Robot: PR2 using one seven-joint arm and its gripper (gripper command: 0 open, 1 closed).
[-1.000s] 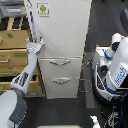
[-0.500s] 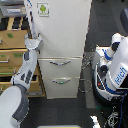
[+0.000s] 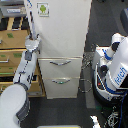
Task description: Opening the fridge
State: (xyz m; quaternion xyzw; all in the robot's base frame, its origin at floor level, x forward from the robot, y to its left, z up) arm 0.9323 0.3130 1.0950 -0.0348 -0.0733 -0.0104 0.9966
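Tall white fridge (image 3: 62,45) at centre of the exterior view, upper door with green-figure sticker (image 3: 43,8) above two drawers with curved silver handles. Arm (image 3: 24,70) reaching up from the lower left, claw (image 3: 33,41) pressed against the fridge's left edge, just below the long vertical door handle (image 3: 31,17). Cannot tell whether clenched or released; fingers too blurred. Tan wooden cabinet (image 3: 12,55) behind the arm.

Pic is small & blurry. The white fridge (image 3: 62,40) looks bright; floor to its right is dark w/ soft shadow.
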